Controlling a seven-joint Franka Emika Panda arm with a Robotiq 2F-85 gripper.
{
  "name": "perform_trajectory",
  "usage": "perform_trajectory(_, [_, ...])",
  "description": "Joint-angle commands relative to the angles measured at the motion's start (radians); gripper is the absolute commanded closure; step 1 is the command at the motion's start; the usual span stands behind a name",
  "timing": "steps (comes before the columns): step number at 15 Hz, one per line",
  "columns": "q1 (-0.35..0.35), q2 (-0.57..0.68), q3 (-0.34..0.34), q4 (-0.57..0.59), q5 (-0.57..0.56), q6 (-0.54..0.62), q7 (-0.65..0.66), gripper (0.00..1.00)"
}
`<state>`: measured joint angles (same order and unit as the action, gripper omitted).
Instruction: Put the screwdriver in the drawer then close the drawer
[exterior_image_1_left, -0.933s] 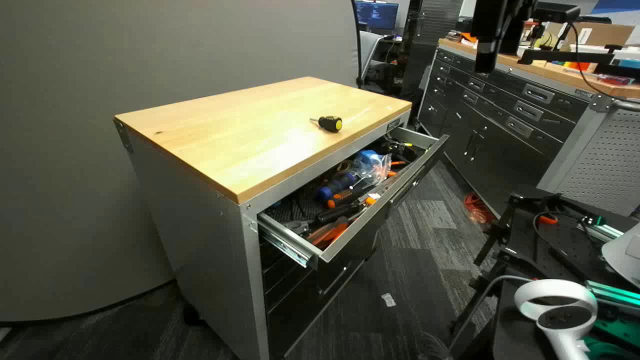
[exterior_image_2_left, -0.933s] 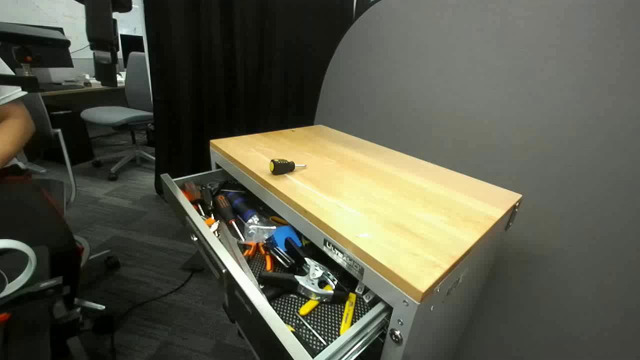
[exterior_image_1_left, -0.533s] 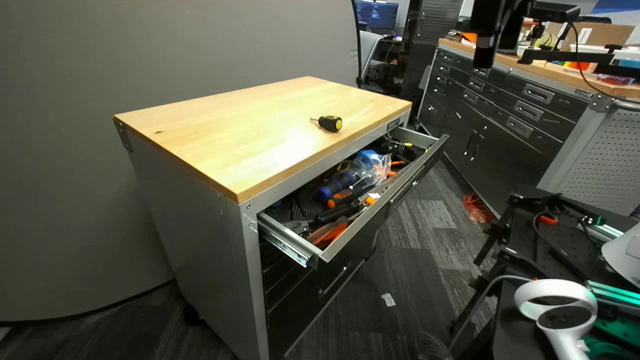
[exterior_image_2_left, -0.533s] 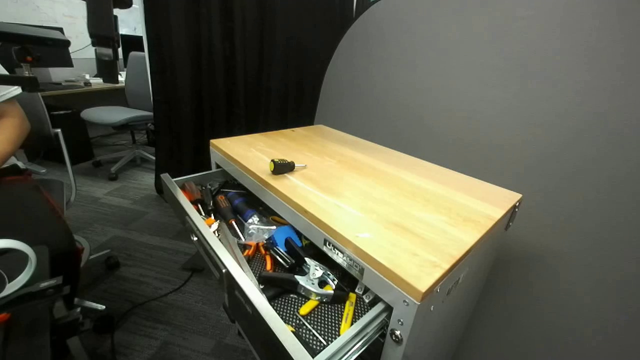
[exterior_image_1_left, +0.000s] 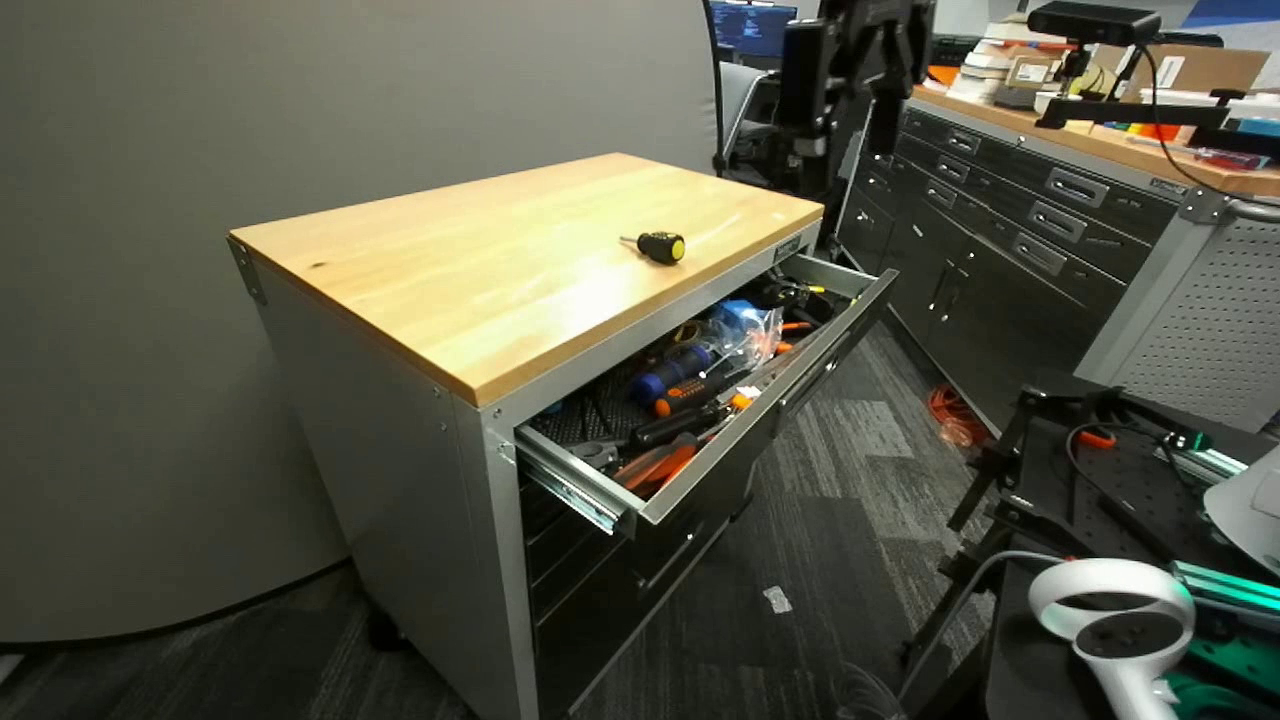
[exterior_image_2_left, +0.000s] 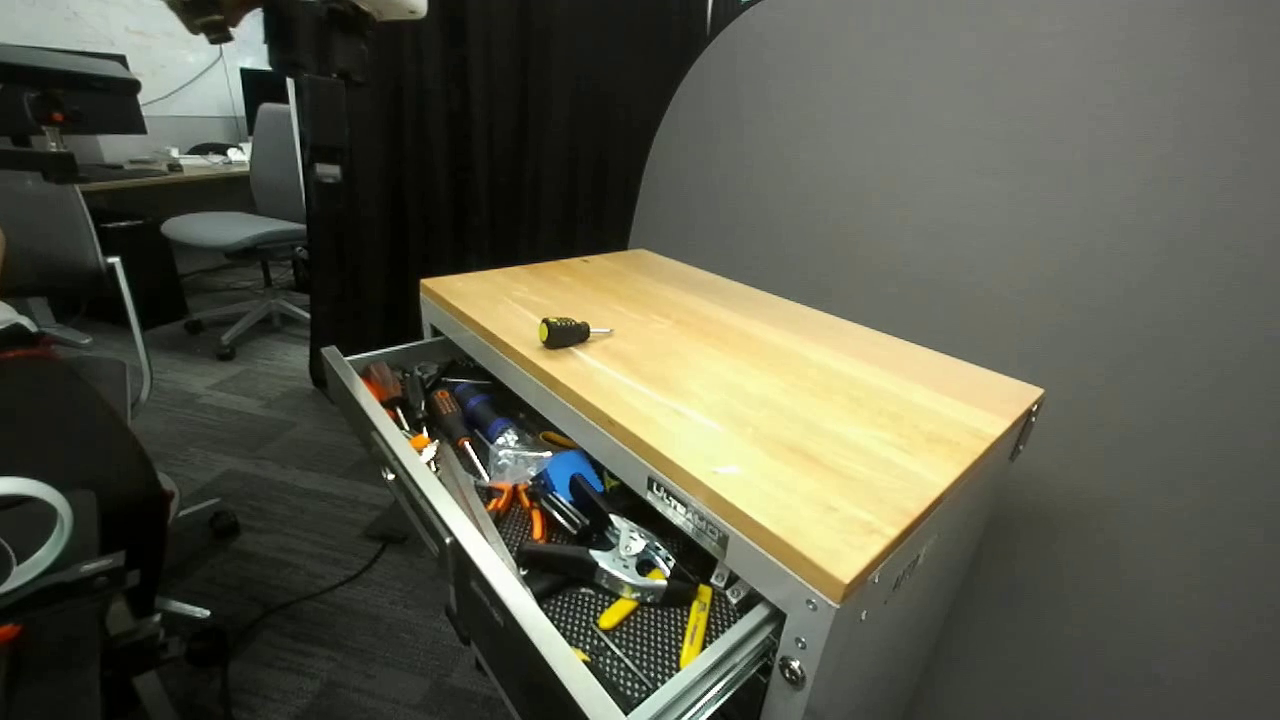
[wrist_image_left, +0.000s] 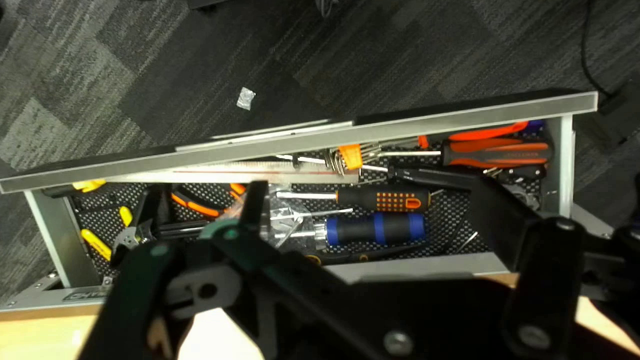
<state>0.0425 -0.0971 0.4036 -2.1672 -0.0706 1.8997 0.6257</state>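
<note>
In an exterior view, your gripper (exterior_image_1_left: 848, 170), jaws spread wide and holding nothing, hangs at upper right; the screwdriver (exterior_image_1_left: 660, 247) lies on the worktop (exterior_image_1_left: 450, 265), lower and to its left, long axis nearly across the frame, shaft leftward.

1 silver scrap (exterior_image_1_left: 776, 599) lies on the carpet (exterior_image_1_left: 825, 555), well apart from 1 red-orange coil (exterior_image_1_left: 952, 412); in an exterior view, 1 grey swivel chair (exterior_image_2_left: 228, 231) stands near 1 black curtain (exterior_image_2_left: 490, 150); in the wrist view, 1 blue-and-black tool (wrist_image_left: 375, 228) lies just beside 1 black-and-orange tool (wrist_image_left: 382, 198).
</note>
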Motion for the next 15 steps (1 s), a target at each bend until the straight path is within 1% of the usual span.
perform_trajectory(1, [0.053, 0.258, -0.075, 0.238, -0.119, -0.022, 0.079, 0.0])
perform_trajectory(2, [0.07, 0.312, -0.106, 0.295, -0.145, -0.041, 0.078, 0.0])
perform_trajectory(4, [0.099, 0.417, -0.168, 0.4, -0.162, -0.054, 0.047, 0.0])
perform_trajectory(7, [0.123, 0.555, -0.25, 0.559, -0.134, -0.064, -0.007, 0.0])
perform_trajectory(11, [0.14, 0.713, -0.319, 0.761, -0.107, -0.114, -0.068, 0.0])
perform_trajectory(13, [0.147, 0.783, -0.335, 0.858, -0.092, -0.157, -0.099, 0.0])
perform_trajectory(14, [0.143, 0.814, -0.336, 0.899, -0.073, -0.178, -0.128, 0.22])
perform_trajectory(15, [0.141, 0.84, -0.338, 0.932, -0.054, -0.197, -0.149, 0.26])
